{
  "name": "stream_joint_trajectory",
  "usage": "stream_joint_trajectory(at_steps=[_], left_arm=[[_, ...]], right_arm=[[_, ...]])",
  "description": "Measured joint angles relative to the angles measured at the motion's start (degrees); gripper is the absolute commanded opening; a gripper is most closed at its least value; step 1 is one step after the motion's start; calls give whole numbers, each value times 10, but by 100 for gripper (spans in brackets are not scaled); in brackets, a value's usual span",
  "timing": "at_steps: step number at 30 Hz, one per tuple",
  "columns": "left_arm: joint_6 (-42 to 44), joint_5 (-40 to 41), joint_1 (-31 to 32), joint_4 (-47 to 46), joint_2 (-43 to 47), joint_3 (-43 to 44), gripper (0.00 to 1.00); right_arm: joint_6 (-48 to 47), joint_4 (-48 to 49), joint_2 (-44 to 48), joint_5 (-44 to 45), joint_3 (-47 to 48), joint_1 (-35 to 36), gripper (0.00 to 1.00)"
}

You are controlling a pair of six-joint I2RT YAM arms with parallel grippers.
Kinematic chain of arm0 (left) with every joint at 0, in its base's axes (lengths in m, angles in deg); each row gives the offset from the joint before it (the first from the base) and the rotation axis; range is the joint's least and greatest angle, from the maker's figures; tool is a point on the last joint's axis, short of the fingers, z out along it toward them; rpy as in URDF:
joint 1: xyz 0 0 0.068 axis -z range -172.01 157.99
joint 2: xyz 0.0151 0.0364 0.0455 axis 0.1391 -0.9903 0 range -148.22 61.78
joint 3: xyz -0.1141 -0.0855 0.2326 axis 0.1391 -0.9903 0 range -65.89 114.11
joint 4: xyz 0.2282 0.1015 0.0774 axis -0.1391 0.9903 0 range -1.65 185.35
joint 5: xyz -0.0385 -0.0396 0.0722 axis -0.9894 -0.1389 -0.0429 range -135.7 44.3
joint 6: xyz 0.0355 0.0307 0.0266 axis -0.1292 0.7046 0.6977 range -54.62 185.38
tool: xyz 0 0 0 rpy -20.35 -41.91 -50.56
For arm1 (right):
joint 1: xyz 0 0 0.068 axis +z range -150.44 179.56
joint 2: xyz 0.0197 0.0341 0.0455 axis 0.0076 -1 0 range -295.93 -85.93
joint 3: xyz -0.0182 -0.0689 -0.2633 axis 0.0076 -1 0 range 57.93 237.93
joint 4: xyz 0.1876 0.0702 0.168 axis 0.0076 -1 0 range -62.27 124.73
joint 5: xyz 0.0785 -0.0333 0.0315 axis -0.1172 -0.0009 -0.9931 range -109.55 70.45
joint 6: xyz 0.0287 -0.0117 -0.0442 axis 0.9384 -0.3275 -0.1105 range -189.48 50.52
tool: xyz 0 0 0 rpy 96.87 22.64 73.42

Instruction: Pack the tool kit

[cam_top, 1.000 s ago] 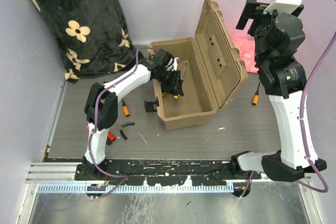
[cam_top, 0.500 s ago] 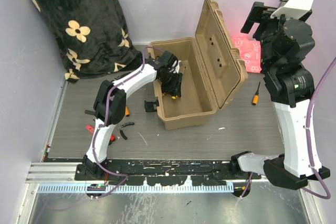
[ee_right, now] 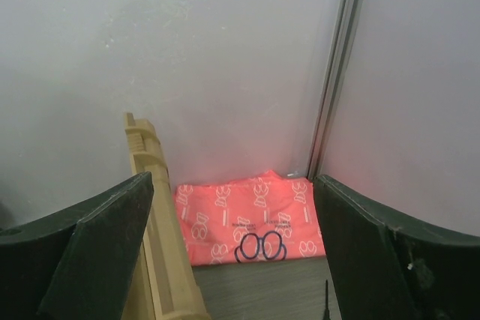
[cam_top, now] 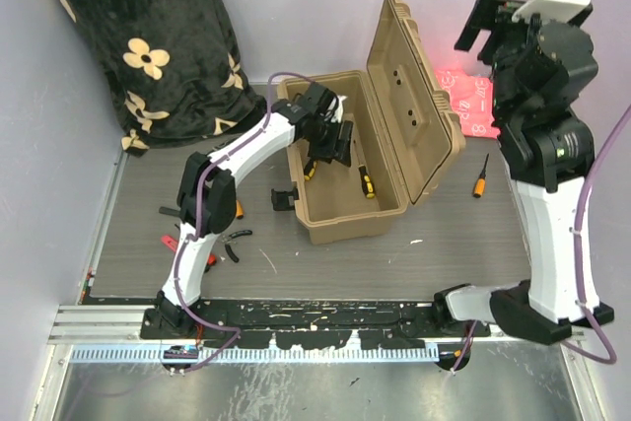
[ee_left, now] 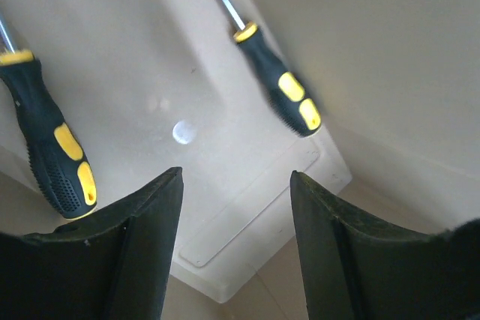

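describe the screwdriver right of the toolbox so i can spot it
Find the open tan toolbox mid-table. Right of its raised lid, one screwdriver lies alone on the grey tabletop. It is orange-handled, unlike the yellow-and-black screwdrivers inside.

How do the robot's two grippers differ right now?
The left gripper reaches down inside the toolbox, over two yellow-and-black screwdrivers; the right gripper is raised high, right of the lid. The left faces the box floor; the right faces the back wall and pink cloth. Both are open and empty.
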Motion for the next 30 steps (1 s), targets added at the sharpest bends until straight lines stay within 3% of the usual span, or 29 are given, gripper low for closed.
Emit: stream_joint_trajectory(at_steps=[4, 7, 10, 14, 18, 22, 30], left_arm=[[10, 0, 0, -11, 22, 30, 60], [17, 0, 0, -24, 54, 52, 62], [23, -1, 0, -38, 103, 55, 64], [26, -5, 0, -63, 165, 43, 66], [31, -5, 0, -76, 208, 23, 67], [37, -6, 0, -82, 229, 4, 67], [37, -7, -4, -82, 235, -40, 72]], right_arm=[[-2, -21, -92, -33, 124, -32, 94], [15, -29, -172, -89, 209, -106, 94], [49, -38, -231, -155, 213, -206, 93], [93, -68, -284, -217, 140, -307, 90], [108, -99, -312, -233, 18, -359, 89], [108, -126, -314, -237, -104, -373, 86], [96, -123, -314, -242, -217, -391, 83]])
